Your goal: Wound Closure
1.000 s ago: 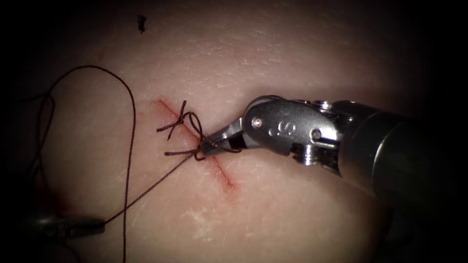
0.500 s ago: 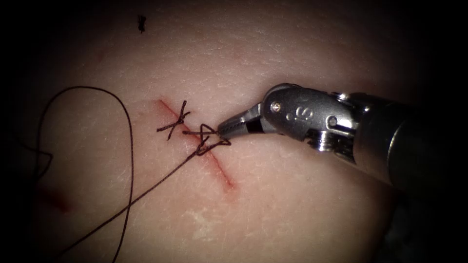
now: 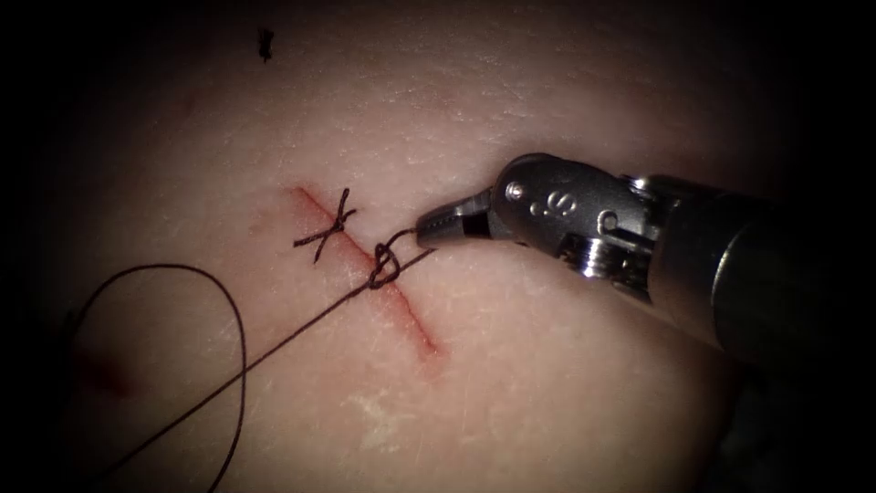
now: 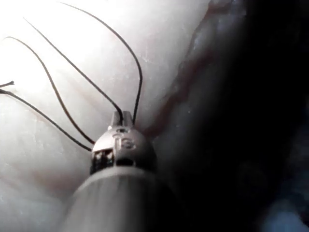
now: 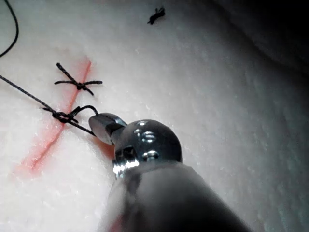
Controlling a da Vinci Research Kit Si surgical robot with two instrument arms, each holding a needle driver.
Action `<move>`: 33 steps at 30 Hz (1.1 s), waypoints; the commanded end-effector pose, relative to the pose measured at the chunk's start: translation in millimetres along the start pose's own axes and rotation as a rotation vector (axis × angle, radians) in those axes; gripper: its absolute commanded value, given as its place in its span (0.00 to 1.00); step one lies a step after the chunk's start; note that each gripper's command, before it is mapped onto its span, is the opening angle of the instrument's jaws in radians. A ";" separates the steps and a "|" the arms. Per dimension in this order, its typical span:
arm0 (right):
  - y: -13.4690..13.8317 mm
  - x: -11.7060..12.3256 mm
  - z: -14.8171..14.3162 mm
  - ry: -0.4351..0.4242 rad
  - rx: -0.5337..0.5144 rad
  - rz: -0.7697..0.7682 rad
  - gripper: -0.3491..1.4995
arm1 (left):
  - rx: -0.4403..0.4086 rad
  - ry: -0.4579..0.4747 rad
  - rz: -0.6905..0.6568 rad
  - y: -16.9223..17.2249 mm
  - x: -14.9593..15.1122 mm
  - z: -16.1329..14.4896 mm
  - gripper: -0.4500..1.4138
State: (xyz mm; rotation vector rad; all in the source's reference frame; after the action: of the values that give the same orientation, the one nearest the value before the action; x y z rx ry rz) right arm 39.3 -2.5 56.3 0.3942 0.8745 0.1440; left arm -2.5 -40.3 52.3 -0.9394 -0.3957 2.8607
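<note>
Change: loose loops at the cut [image 3: 365,265] cinched into a small knot [image 3: 383,272]; thread [image 3: 274,342] loop at left dropped lower.
Nearby: finished stitch [image 3: 330,226] above; cut end [image 3: 265,42] well apart.
Right tool [image 3: 431,225]: just right of cut, clamped on thread's short end.
Left tool [image 4: 122,116]: closed on thread.
Needle: cannot tell.

We see no walls, floor or furniture here. The light falls as a bright pool in the middle of the endoscope view (fading quickly outward), and the edges all round it sink into darkness.
</note>
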 end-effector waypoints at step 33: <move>2.4 -3.8 1.3 0.030 -0.449 0.312 0.00 | -0.031 0.004 -0.026 10.2 -4.3 0.4 0.00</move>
State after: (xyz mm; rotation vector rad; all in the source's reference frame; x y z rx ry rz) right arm 37.1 -1.6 60.1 0.1046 0.7780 0.6246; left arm 1.1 -49.8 51.6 -0.9330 -0.4446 2.8334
